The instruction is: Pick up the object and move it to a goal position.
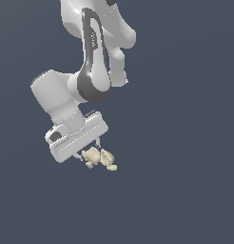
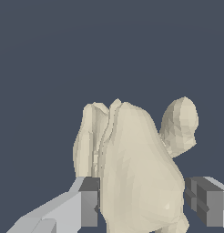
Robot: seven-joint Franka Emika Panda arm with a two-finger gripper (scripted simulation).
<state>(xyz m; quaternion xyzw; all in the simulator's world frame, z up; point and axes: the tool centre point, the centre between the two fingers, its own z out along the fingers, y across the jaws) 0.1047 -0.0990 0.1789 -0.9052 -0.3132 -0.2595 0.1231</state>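
The pincer (image 1: 92,151) points downward with the cream-beige lobed object (image 1: 101,158) between its fingers (image 2: 89,200), which are closed against the object's sides.

The gripper (image 1: 90,153) hangs tilted, the object (image 1: 101,159) (cream, lumpy) at its fingers, lobes poking below.
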